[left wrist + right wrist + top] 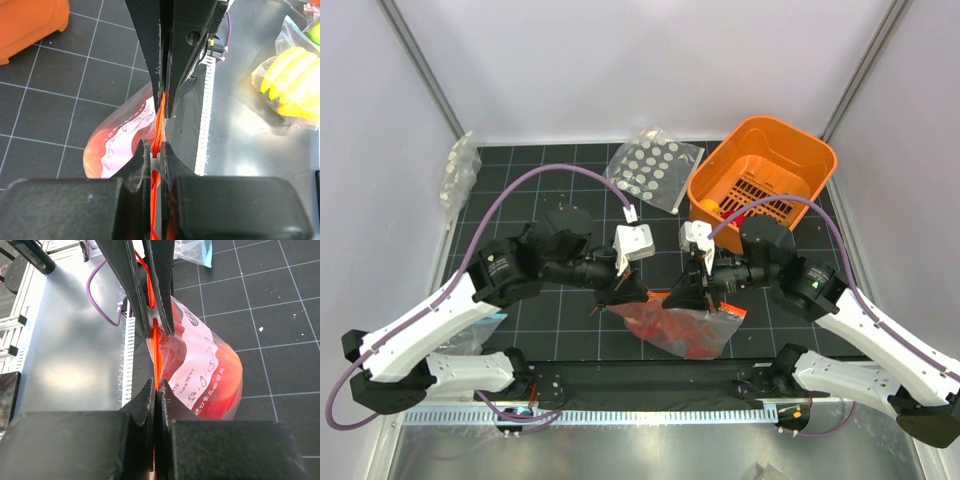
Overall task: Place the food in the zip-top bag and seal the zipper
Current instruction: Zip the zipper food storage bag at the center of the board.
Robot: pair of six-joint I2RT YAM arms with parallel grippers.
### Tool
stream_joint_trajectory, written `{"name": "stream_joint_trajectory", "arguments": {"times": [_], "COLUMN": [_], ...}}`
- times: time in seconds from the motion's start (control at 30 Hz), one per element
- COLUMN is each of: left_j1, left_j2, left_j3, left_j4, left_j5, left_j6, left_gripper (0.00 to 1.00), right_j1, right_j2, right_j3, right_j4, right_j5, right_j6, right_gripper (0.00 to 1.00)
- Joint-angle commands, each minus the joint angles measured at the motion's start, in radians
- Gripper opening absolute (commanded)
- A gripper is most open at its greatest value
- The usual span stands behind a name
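Note:
The zip-top bag [685, 328] hangs between both grippers near the table's front edge, with red food [665, 322] inside it. My left gripper [623, 293] is shut on the bag's orange-red zipper [159, 120], with a white slider piece between its jaws [156, 154]. My right gripper [695, 297] is shut on the same zipper [156, 352] further along, fingertips [156, 388] facing the left gripper's. The bag [210, 372] bulges to one side, red food [230, 372] showing through its printed white label. An orange ball [708, 207] lies in the basket.
The orange slotted basket [775, 160] stands at the back right. A clear bag of white discs [652, 165] lies at back centre, another clear bag [460, 172] at back left. A bag of yellow toy bananas [290, 85] lies on the metal ledge.

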Motion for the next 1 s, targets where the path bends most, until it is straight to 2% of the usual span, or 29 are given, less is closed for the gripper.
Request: {"name": "stream_joint_trajectory", "arguments": {"times": [0.0, 0.97], "left_j1": [0.012, 0.012], "left_j2": [-0.069, -0.157], "left_j3": [-0.021, -0.085], "left_j4": [-0.24, -0.313], "left_j5": [-0.054, -0.084], "left_j6": [0.007, -0.016], "left_gripper": [0.0, 0.0], "right_j1": [-0.028, -0.04], "right_j2": [-0.066, -0.096], "right_j3": [0.046, 0.097], "right_j4": [-0.068, -0.207], "right_j5": [-0.025, 0.007], "right_j6": [-0.025, -0.108], "right_gripper": [0.01, 0.01]}}
